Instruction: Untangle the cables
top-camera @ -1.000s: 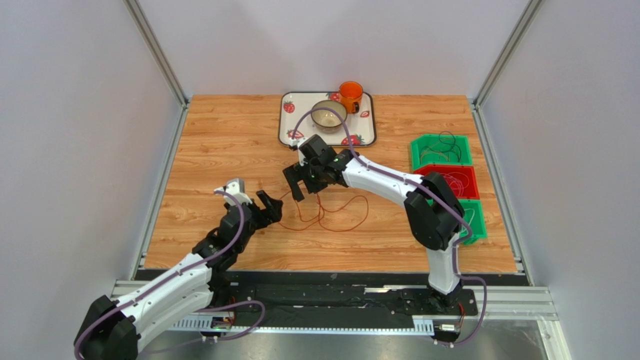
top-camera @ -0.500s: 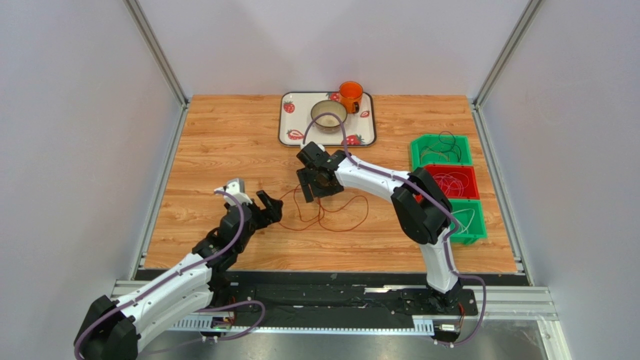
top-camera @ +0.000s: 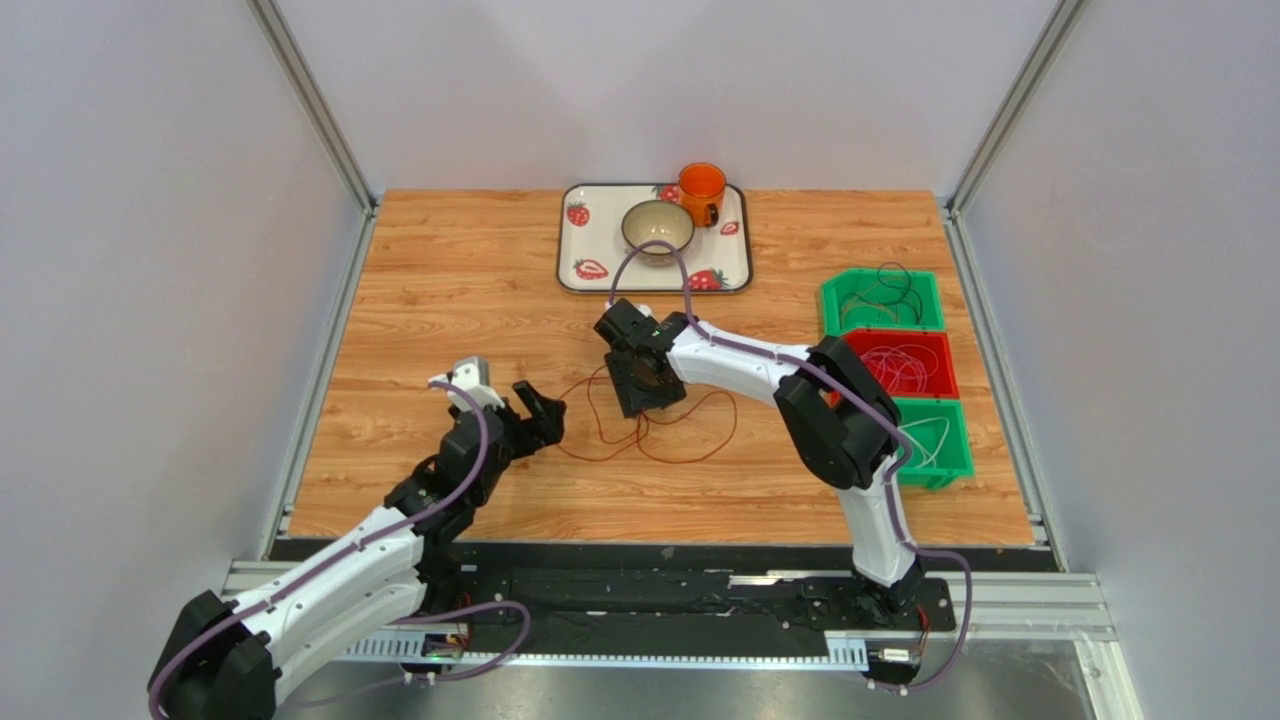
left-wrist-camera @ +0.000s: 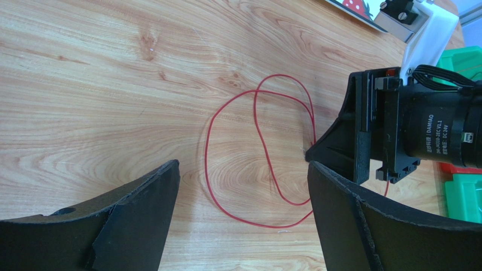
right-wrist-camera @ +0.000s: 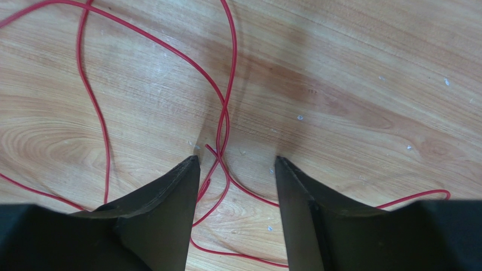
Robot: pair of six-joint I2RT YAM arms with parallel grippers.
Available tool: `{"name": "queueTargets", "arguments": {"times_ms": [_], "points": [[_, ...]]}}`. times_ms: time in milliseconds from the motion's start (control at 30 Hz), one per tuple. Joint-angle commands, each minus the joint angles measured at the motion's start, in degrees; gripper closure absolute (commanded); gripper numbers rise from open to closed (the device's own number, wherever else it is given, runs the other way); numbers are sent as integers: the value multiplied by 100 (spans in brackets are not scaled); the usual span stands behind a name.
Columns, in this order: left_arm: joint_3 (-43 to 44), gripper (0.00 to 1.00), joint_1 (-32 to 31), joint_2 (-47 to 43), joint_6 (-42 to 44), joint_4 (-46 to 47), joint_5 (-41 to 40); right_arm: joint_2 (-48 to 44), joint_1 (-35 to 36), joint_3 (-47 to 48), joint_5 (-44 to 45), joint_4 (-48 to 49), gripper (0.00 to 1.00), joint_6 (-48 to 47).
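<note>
Right gripper (right-wrist-camera: pixel 236 161) stands point-down on the table (top-camera: pixel 451 270), fingers partly apart, with crossing strands of the red cable (right-wrist-camera: pixel 226 110) lying in the gap between the tips; no pinch is visible. Left gripper (left-wrist-camera: pixel 243 166) is spread wide, low over the wood, just left of the cable loops and not touching them. The cable lies in loose overlapping loops at mid-table, under the right gripper and to both sides of it.

Surrounding items:
- Strawberry-print tray (top-camera: pixel 579 248) at the far edge, carrying a bowl (top-camera: pixel 657 228) and an orange mug (top-camera: pixel 700 189).
- Green bin (top-camera: pixel 882 300), red bin (top-camera: pixel 902 365) and a second green bin (top-camera: pixel 947 443) in a row at the right edge, with thin wires coiled inside.

Surface: light wood-grain board. Enclosure: plain pale walls with aluminium corner posts.
</note>
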Motion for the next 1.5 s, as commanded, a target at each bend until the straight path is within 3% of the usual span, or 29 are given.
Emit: {"name": "queueTargets", "arguments": {"times_ms": [0,233,467,600,833,1467], "points": [[179,8,-3,-58,63,160,20,123,86,12,115,74,48,137],[179,8,-12,-67,63,169,20,536,261,425,598,-417,73,172],[162,8,-12,-76,54,169,11,844,446,540,520,-471,85,277],[153,8,-12,-102,63,160,11,844,446,461,563,-453,100,330],[144,8,-12,-111,54,160,11,686,350,443,836,-471,100,251],[91,8,-3,-199,46,160,2,-1783,-564,1497,1020,-1569,100,-267]]}}
